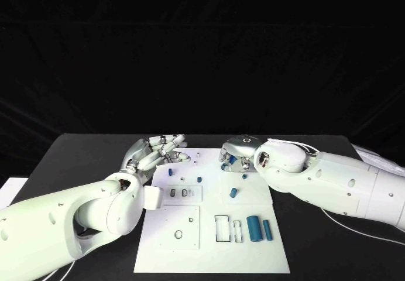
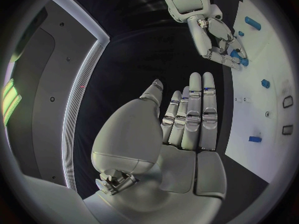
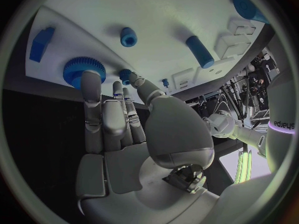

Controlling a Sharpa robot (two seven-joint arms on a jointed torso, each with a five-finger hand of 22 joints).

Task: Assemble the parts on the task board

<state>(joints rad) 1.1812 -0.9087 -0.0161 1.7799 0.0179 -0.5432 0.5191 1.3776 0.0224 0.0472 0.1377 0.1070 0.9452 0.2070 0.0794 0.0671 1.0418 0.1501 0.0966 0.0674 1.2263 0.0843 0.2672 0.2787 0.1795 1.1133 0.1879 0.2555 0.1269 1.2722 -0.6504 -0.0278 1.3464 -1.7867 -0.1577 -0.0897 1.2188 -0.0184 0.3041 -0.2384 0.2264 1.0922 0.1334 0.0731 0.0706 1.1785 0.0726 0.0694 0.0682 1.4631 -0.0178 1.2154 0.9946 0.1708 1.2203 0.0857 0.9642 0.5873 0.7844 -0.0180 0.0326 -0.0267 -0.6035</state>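
A black table [image 1: 84, 158] under a dark backdrop carries the white task board [image 1: 253, 246], which lies flat at its middle, between the robot's two white arms.

The left hand [image 1: 156, 151] hovers at the board's far left corner; in the left wrist view its fingers [image 2: 194, 114] lie straight and side by side, with nothing in them and the palm bare. The right hand [image 1: 239, 151] is at the far edge of the board, its fingers [image 3: 102, 114] bent and curled downward, and one fingertip touches the rim of a blue gear [image 3: 79, 70] that sits on the board. In the right wrist view nothing is pinched or gripped.

Near the right hand, other blue parts rest on the white plate: a short round peg [image 3: 128, 36], a longer cylinder [image 3: 199, 51] and a blocky piece [image 3: 41, 43] near the board's edge. From the head view, two small blue parts [image 1: 171, 172] stand near the far left of the board, beside the left hand, and another small blue piece [image 1: 234, 191] sits near its middle. Nearer the robot, a thick blue cylinder [image 1: 253, 228] and a thinner blue rod [image 1: 267, 230] lie side by side next to a rectangular black-outlined slot [image 1: 229, 228]. A raised white panel [image 1: 177, 225] with an oval hole occupies the near left part of the board
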